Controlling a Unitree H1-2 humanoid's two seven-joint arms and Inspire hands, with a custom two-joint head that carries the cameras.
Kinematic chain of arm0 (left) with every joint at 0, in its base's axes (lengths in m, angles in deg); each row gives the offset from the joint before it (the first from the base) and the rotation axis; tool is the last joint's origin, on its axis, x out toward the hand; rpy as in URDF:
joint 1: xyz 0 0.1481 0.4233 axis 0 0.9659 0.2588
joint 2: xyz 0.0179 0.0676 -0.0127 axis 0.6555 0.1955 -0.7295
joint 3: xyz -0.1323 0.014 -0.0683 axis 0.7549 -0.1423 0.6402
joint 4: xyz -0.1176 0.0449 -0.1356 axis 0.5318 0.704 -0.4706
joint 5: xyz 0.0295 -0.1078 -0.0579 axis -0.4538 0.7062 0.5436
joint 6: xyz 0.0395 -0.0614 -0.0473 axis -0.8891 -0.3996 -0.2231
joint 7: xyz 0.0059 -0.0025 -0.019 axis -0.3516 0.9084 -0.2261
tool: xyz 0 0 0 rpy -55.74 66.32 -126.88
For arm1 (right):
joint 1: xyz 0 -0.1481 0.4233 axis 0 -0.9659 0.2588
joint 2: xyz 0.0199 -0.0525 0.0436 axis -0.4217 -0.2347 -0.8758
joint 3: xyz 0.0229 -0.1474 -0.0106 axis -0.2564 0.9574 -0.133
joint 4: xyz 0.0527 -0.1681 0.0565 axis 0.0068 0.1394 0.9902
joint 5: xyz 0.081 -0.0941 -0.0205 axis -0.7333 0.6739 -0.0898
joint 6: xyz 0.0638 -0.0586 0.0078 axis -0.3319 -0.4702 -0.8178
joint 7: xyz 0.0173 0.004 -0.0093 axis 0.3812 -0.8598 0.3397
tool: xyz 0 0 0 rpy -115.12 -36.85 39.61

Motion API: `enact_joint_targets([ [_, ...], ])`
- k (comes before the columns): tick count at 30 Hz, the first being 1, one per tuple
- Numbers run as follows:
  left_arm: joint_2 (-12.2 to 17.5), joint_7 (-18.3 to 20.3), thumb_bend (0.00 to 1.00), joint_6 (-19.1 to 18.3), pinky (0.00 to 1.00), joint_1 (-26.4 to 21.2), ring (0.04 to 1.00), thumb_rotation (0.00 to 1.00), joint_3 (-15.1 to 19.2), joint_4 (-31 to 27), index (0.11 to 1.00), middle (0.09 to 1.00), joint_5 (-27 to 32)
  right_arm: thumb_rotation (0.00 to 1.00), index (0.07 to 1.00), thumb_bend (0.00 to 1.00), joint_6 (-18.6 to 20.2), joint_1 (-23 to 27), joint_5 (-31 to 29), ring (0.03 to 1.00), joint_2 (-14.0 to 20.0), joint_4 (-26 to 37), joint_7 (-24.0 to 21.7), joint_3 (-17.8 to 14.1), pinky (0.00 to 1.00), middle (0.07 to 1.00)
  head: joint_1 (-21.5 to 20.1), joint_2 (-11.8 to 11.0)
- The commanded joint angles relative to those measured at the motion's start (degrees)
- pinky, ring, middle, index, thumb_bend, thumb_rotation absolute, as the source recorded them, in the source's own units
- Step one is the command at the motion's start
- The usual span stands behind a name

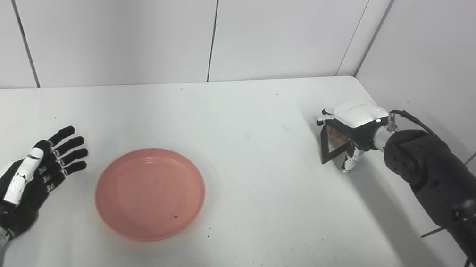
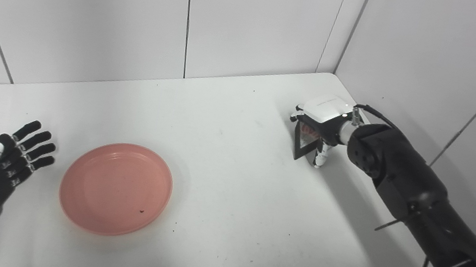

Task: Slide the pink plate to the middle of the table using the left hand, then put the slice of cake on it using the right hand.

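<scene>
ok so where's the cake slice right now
The slice of cake is at the table's far right, near the corner of the walls, under the right hand whose fingers close around it, well away from the pink plate.

The plate (image 1: 150,193) lies on the surface (image 1: 257,194), left of centre and toward the near edge. The left robot hand (image 1: 27,179) rests on the surface just left of the plate, apart from it. The cake slice (image 1: 334,145) stands far right near the back corner, under the right robot hand (image 1: 353,128), well apart from the plate. Walls (image 1: 143,8) stand behind and to the right.
</scene>
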Motion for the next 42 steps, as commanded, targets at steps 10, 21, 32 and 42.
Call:
enact_joint_targets([
  [10, 1.4, -0.3, 0.49, -3.45, 0.84, 2.82, 0.862, 0.89, -0.03, 2.14, 0.872, 0.881, -0.82, 0.0, 0.824, 0.73, -0.22, 2.88, -0.35, 0.809, 0.4, -0.69, 2.67, -0.63, 0.53, 0.929, 0.04, 0.2],
  [21, 1.23, -1.01, 0.46, -5.61, 0.88, 3.33, 0.886, 0.93, -0.13, -0.6, 0.893, 0.901, -0.35, 0.0, 0.629, 0.59, -3.63, 5.38, -3.27, 0.517, -2.14, -11.26, 13.03, -0.46, 0.53, 0.6, 0.17, 0.32],
  [32, 1.28, -0.7, 0.46, -5.6, 0.87, 3.44, 0.886, 0.93, -0.17, -0.71, 0.898, 0.904, -0.27, 0.0, 0.471, 0.51, -3.16, 7.31, -3.69, 0.43, -2.21, -14.19, 15.7, 0.72, 0.49, 0.547, 0.36, 0.77],
  [42, 1.08, -0.94, 0.48, -5.81, 0.88, 3.47, 0.888, 0.94, -0.51, -1.15, 0.898, 0.903, -0.67, 0.0, 0.465, 0.51, -2.65, 7.67, -4.99, 0.439, -2.12, -13.21, 14.91, 0.44, 0.52, 0.545, 0.57, 0.77],
])
